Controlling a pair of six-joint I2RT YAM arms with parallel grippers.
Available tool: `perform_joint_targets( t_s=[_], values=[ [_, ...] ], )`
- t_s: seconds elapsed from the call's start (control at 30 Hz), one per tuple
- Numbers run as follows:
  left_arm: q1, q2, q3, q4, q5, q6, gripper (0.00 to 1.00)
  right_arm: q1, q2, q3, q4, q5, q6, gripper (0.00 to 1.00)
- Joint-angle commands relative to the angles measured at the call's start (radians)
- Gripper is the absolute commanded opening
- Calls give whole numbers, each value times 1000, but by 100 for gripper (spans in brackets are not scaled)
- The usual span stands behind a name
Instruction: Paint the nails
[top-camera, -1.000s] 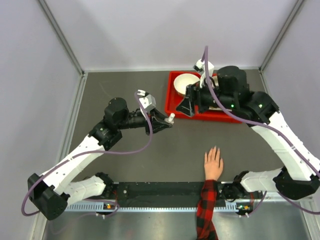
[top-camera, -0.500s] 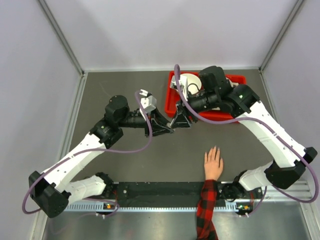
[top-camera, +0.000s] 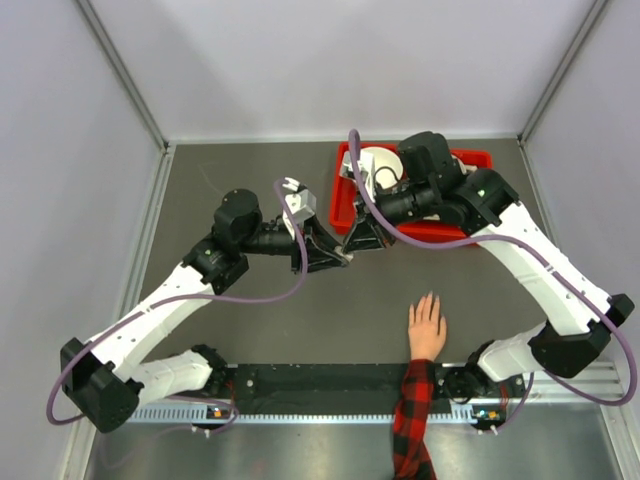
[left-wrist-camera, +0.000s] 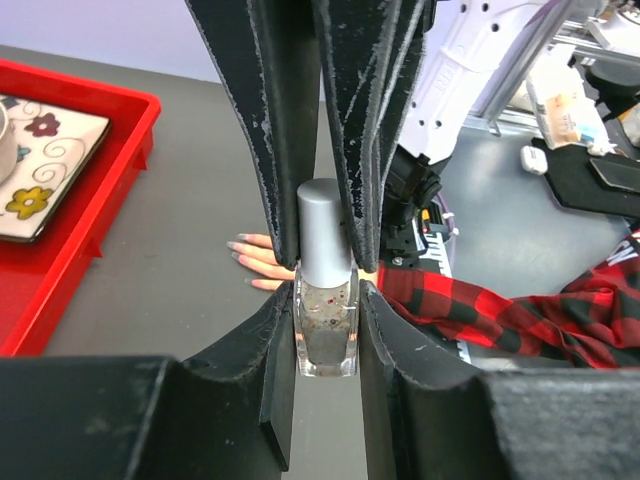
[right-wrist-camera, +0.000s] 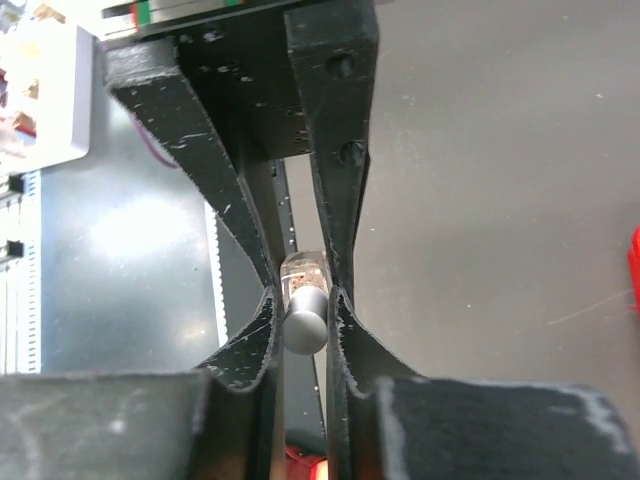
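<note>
Holds bottle (left-wrist-camera: 325, 335) tight in left gripper (top-camera: 325, 257) at frame centre; clamps right gripper (top-camera: 356, 238) on its silver cap (right-wrist-camera: 305, 318). Locates nails (top-camera: 430, 301) on hand (top-camera: 427, 332), lower right of centre, well apart.

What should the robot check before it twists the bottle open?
1. Left claw shut on bottle: ok.
2. Right claw shut on cap: ok.
3. Cap seated on bottle: ok.
4. Hand flat on table, away from both claws: ok.
5. Cap loosened: cannot tell.
6. Nails bare: cannot tell.
</note>
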Motion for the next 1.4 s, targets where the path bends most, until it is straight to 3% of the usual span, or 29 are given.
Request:
perform_joint_targets(
  t_s=[0.0, 0.17, 0.3, 0.43, 0.47, 0.53, 0.57, 0.77, 0.8, 0.87, 0.97, 1.07, 1.23, 1.37],
  values=[
    [-2, -9, 50, 19, -79, 47, 0, 0, 3, 39, 36, 70, 89, 0],
    [-4, -75, -4, 56, -356, 87, 0, 61, -26, -34, 154, 317, 354, 0],
    [-4, -89, -28, 84, -400, 87, 0, 135, -36, -85, 221, 494, 486, 0],
    [-4, -83, -22, 68, -397, 84, 3, 148, -48, -88, 254, 497, 497, 0],
    [-4, -88, -21, 65, -402, 84, 15, 149, -48, -85, 251, 502, 494, 0],
    [-4, -101, -24, 50, -409, 84, 25, 148, -46, -70, 222, 517, 472, 0],
    [-5, -106, -30, 50, -417, 84, 36, 148, -48, -68, 218, 513, 465, 0],
    [-4, -161, -39, 12, -464, 85, 59, 146, -76, -79, 202, 543, 437, 0],
    [-4, -169, -39, 5, -474, 85, 88, 148, -80, -80, 197, 566, 434, 0],
    [-4, -195, -39, -19, -501, 87, 97, 143, -88, -91, 185, 603, 435, 0],
    [-5, -242, -45, -28, -574, 87, 99, 129, -100, -134, 177, 770, 512, 0],
    [-5, -304, -65, -59, -657, 82, 99, 125, -105, -195, 131, 1126, 651, 0],
    [-4, -381, -116, -12, -790, 65, 99, 122, -123, -394, 177, 1341, 993, 0],
    [-5, -373, -124, -2, -837, 59, 99, 105, -33, -425, 171, 1388, 1107, 0]
  ],
)
